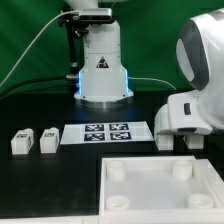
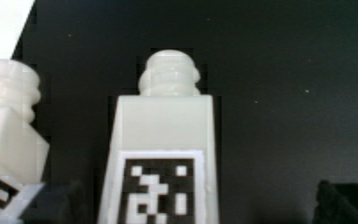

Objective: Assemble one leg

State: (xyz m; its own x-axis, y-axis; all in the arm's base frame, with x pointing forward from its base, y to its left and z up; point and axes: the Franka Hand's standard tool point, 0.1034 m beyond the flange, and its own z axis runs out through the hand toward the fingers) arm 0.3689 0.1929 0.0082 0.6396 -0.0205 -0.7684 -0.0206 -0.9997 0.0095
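The end effector (image 2: 190, 200) hangs with its fingers apart, one dark fingertip (image 2: 30, 202) on each side of the leg (image 2: 163, 140). The leg lies flat on the black tabletop (image 1: 40, 105), tag up, toward the edge at the exterior view's right. A second leg (image 2: 7, 120) lies just beside it, parallel, with a narrow strip of tabletop between them. It crowds one fingertip, though contact cannot be told. The marker board (image 1: 107, 132) lies mid-tabletop and the white tray (image 1: 105, 190) fills the near corner. Two spare legs (image 1: 20, 141) (image 1: 48, 139) rest close together near the opposite edge.
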